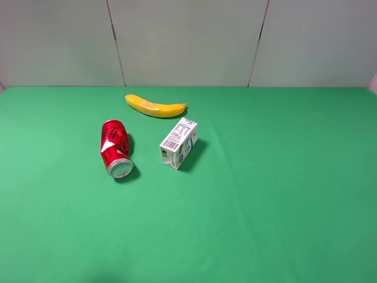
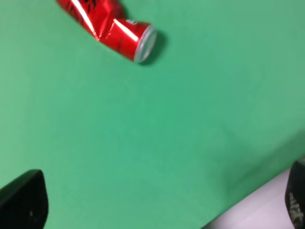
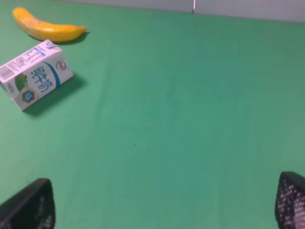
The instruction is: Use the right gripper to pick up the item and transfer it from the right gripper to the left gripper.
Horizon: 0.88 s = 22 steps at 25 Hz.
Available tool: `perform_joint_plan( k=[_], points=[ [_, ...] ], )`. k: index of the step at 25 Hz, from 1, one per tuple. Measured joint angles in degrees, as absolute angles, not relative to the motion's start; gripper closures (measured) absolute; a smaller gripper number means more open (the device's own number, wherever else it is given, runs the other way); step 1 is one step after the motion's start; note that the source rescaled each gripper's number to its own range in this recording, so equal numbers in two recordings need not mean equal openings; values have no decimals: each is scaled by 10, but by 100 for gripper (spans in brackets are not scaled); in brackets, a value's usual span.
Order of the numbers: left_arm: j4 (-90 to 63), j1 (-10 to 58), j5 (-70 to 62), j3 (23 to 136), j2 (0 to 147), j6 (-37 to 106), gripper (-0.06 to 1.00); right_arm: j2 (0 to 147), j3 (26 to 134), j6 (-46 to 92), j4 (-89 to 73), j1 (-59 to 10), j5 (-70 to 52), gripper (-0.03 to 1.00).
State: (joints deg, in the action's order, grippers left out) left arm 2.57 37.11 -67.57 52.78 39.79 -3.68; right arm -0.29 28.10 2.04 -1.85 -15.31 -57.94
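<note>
Both sets of jaws stood wide open and held nothing. Only the finger tips of the right gripper (image 3: 164, 205) and the left gripper (image 2: 159, 202) showed, at the edges of their own views; the high camera saw no arms at all.

The milk carton (image 1: 178, 143) lay on its side on the green table (image 1: 283, 194), to the right of the red can (image 1: 116, 148) and in front of the banana (image 1: 155, 107), touching neither. It looked light and a bit squashy, so a soft pinch across its flat long sides seemed best. Whether it was full could not be told.
</note>
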Motion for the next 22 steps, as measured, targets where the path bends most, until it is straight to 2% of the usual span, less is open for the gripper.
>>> perform_joint_plan(
  k=[12,16,22],
  points=[
    [-9,359,-676,383,188,-20,-5,-3,281,20,-18,-153,-579,-3],
    [-9,300,-667,342,137,-5,-5,-3,281,20,-18,-153,-579,-3],
    [-10,176,-638,301,72,47,-5,-3,281,20,-18,-153,-579,-3]
  ],
)
